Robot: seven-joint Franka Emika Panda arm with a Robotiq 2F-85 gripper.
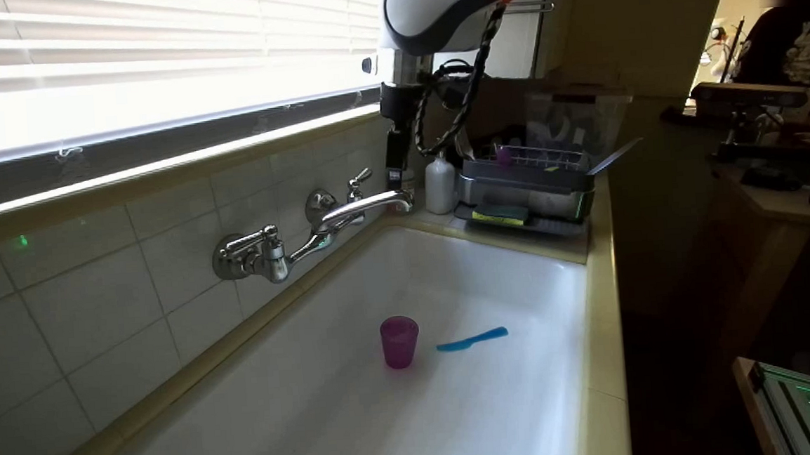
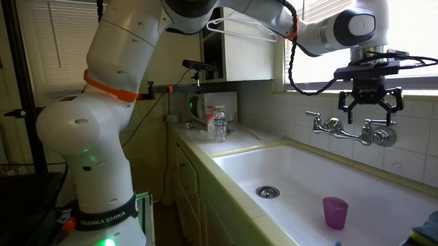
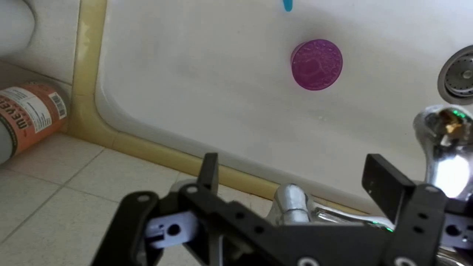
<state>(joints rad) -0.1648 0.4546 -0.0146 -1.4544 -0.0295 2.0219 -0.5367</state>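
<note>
We are looking into a yellow-rimmed white sink (image 1: 305, 430) — on its bottom a purple cup (image 1: 399, 342) is standing upright, and a blue knife (image 1: 472, 340) is lying nearby. Past the drain (image 2: 267, 192) we are seeing a white-tiled worktop (image 2: 238, 142) carrying a water bottle (image 2: 221, 123) and a microwave (image 2: 226, 98) — at the opposite end, a white bottle (image 1: 440, 187) and a dish rack (image 1: 528, 179) are standing.

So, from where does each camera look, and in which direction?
Wrist view: above, facing down into the sink; open gripper shows.
An exterior view: over one sink end, facing the dish rack; arm, gripper show.
An exterior view: opposite end, facing the microwave; base, arm, gripper show.
Both exterior views share the faucet and cup.
</note>
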